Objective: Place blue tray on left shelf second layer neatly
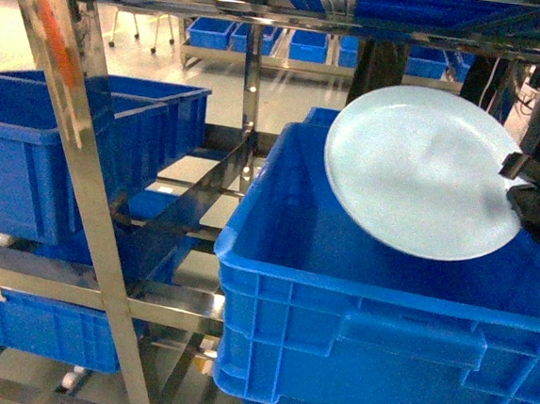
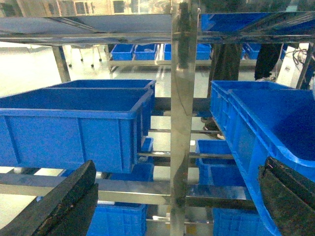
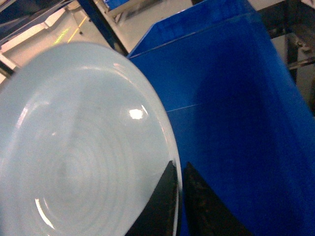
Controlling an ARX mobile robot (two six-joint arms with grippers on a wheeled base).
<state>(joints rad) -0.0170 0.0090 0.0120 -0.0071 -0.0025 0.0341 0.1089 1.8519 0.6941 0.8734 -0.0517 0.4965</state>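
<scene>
The right gripper pinches the white plate by its rim — tilted above the big blue crate, about to be let go into it — while the left gripper hangs spread, empty.

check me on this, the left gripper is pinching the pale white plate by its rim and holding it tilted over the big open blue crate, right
Not quite: it is the right gripper, not the left, that pinches the white plate by its rim. The right wrist view shows its fingers closed on the edge, while the left wrist view shows the left gripper open and holding nothing. The rest holds: the plate is tilted over the big open blue crate.
</scene>
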